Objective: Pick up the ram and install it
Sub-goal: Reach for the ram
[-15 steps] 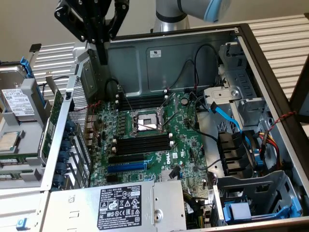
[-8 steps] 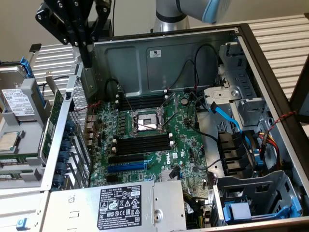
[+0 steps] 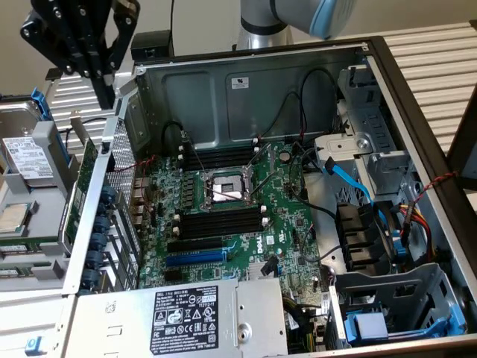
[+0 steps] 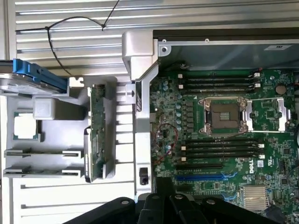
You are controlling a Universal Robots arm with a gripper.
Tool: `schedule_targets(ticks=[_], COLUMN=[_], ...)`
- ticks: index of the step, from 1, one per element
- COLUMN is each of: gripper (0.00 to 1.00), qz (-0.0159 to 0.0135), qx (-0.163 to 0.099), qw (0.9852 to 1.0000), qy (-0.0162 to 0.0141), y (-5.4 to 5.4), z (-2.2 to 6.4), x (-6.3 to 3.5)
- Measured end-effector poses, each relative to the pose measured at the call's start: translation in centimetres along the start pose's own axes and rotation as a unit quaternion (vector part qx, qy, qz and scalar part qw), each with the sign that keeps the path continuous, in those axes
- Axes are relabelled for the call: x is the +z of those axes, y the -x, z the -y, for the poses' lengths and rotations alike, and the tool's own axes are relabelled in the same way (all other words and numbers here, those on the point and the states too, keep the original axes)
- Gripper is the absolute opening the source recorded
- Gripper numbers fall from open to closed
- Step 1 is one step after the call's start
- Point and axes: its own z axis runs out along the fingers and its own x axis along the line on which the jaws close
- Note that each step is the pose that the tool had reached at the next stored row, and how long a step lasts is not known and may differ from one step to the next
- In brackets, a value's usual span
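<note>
**Bench:** Finger state?

**Me:** My gripper (image 3: 105, 98) hangs high, near the computer case (image 3: 223, 89) wall on the outside. The fingers are pressed together with nothing between them.

**Bench:** Where is the ram?

**Me:** The ram (image 4: 96, 130) stands on its long edge in a groove of the grey holder (image 4: 117, 154), just beside the case wall and well below me. It is not touched and not lifted.

**Bench:** Target side?

**Me:** The motherboard (image 3: 283, 216) lies flat in the case. The black memory slots (image 4: 219, 147) look empty on both sides of the CPU socket (image 4: 223, 115). A blue expansion slot (image 4: 203, 177) sits close by.

**Bench:** How will it handle?

**Me:** Judgement only: light, thin and stiff along its length, and it should not droop. It is fragile, though. The chips and solder on the faces, and the contact edge down in the groove, would not like scraping or twisting. The faces are smooth, so a weak pinch could slip.

**Bench:** Where to hold?

**Me:** On the exposed upper long edge, near the middle, one pad on each flat face and square to the board. An off-centre hold would likely let it tip.
</note>
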Motion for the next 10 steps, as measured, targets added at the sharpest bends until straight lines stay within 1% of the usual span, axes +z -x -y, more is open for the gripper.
schedule_targets(ticks=[10], gripper=[0.11], qz=[0.0009], qx=[0.0], qw=[1.0], qy=[0.0], y=[-4.5], z=[0.6], x=[-0.13])
